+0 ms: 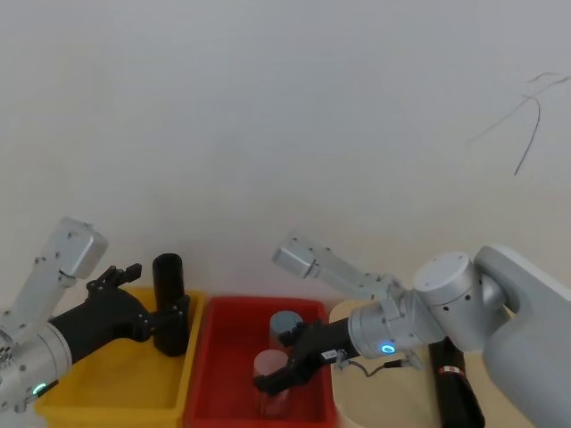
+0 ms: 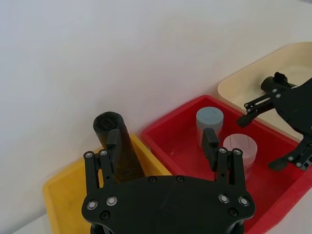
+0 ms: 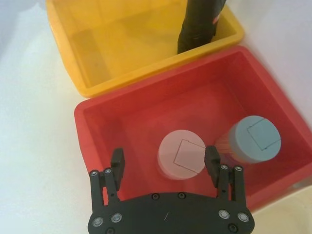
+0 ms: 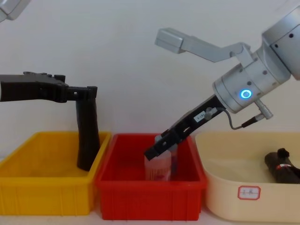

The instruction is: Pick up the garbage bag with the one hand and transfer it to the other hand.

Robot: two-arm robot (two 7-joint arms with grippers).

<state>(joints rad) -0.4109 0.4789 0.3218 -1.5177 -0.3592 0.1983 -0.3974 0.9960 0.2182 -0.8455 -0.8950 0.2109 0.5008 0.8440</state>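
A short black roll with a red-and-white band lies in the cream basin [image 4: 248,176] at the right, also seen in the head view; neither gripper touches it. My right gripper [image 3: 164,163] hangs open in the red bin [image 3: 122,126], its fingers on either side of the garbage bag, a pink cylinder [image 3: 181,155]. My left gripper [image 2: 162,144] is open over the yellow bin [image 2: 63,190], one finger beside the top of a tall plain black roll [image 2: 117,146] standing there.
A blue-grey cylinder [image 3: 253,139] stands beside the pink one in the red bin. The yellow bin, red bin and cream basin sit side by side along the front. A white wall rises close behind them.
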